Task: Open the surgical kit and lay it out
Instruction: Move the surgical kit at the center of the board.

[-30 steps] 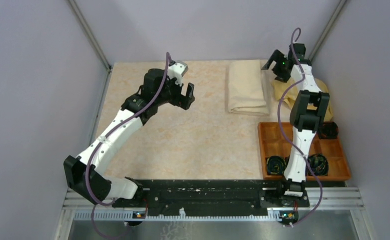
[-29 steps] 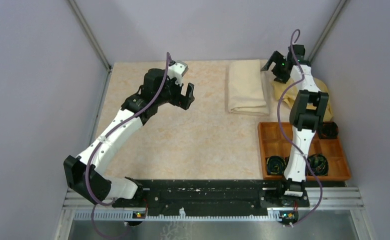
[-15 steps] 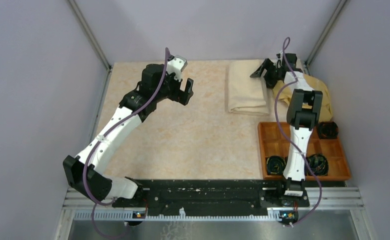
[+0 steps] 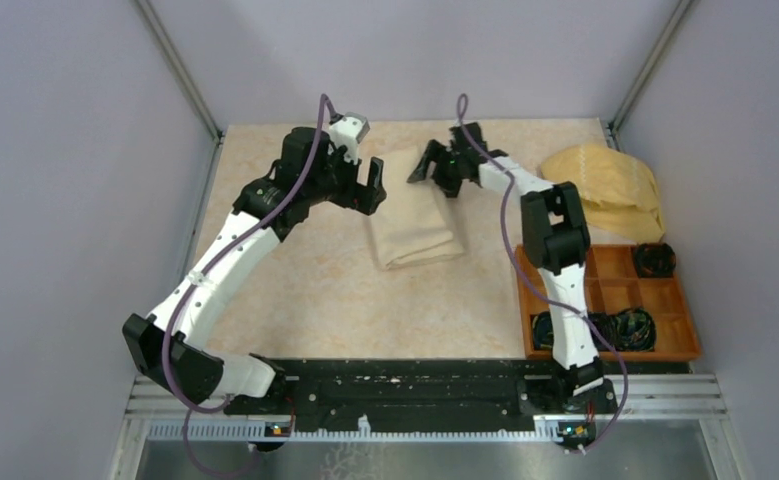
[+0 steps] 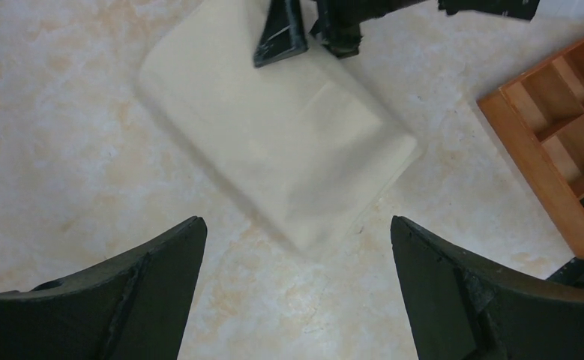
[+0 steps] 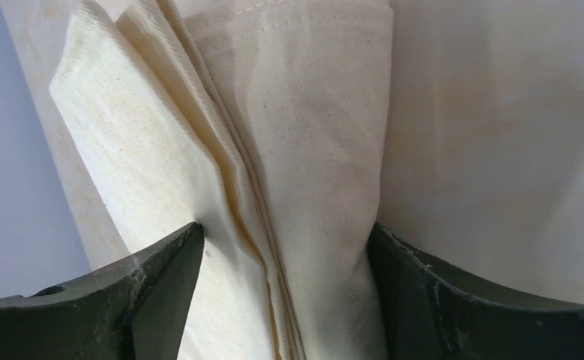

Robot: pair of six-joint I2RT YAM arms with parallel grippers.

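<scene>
Mid-bench, toward the back: folded cream cloth (image 4: 417, 220), lying flat and skewed. Top view: right jaws sit at its far end, and left jaws hang just beside its left edge, over the bench (image 4: 315, 290). Mustard cloth (image 4: 605, 185) is back right and the orange box (image 4: 605, 300) front right, both well apart from the cream cloth. Top view does not settle either grip.

Right wrist view does: layered folds fill the gap, but the right jaws are opening, letting go of the cloth.

Left wrist view: left jaws are spread wide, released. Cloth lies below and ahead, seen through the gap.
</scene>
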